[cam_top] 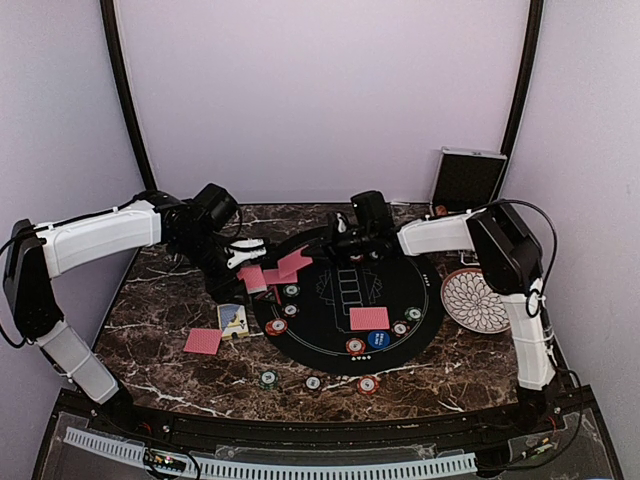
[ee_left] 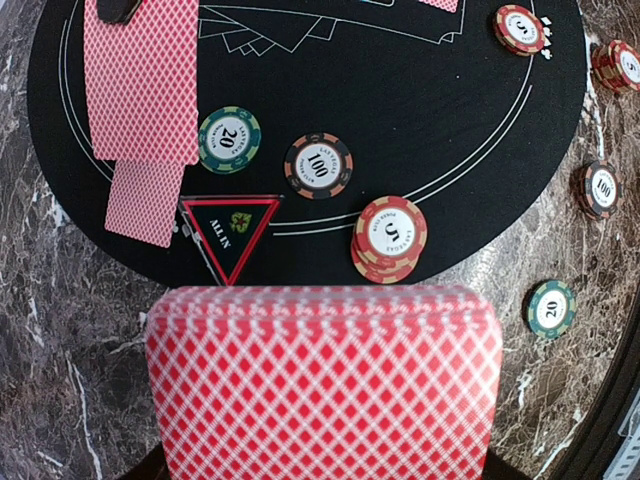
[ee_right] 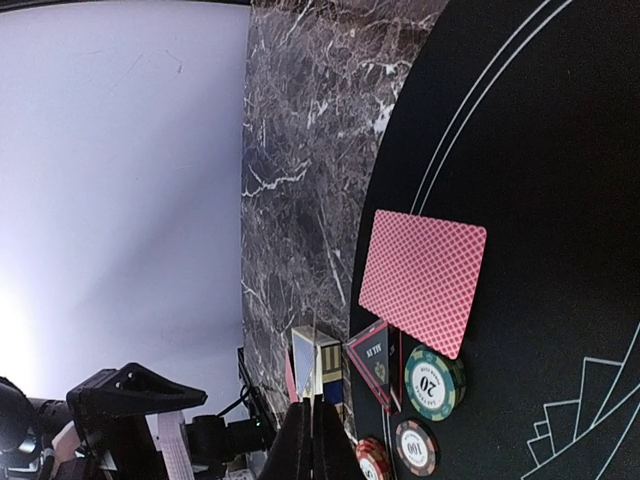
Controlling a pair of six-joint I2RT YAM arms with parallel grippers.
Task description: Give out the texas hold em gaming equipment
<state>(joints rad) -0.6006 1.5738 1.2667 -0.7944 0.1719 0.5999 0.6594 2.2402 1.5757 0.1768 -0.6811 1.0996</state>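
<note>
Red-backed deck (ee_left: 322,385) fills the near part of the left wrist view. It's clamped in the left claw (cam_top: 243,256), which hangs over the left rim of the black mat (cam_top: 330,345). The right claw (ee_right: 308,432) has its fingers closed on a red-backed card, low over the mat's far side.

Progress, judged from the layout: partway, maybe half.

Out already:
- One card (cam_top: 368,318) flat on the mat, right-front.
- A lone card (cam_top: 202,341) on the marble table (cam_top: 160,375), left of the mat.
- One card at the mat's left rim, below the left claw.
- A green 20 chip (ee_left: 229,140), a black 100 chip (ee_left: 318,165) and a red chip stack (ee_left: 390,238), all grouped by the All In triangle (ee_left: 230,232).
- More chips by the blue button (cam_top: 377,339) on the mat's front-right.
- Three chips (cam_top: 313,383) off the mat along the table's front.

The card box (cam_top: 232,318) stands btwn the lone card and the mat. The plate (cam_top: 475,300) lies just right of the mat.

Left to do, prob:
- The deck looks thick, so plenty of cards remain.
- The printed card outlines (cam_top: 347,287) mid-mat show no cards on them.
- The far and right seats look thin on chips.
- Can't pick out an orange button.
</note>
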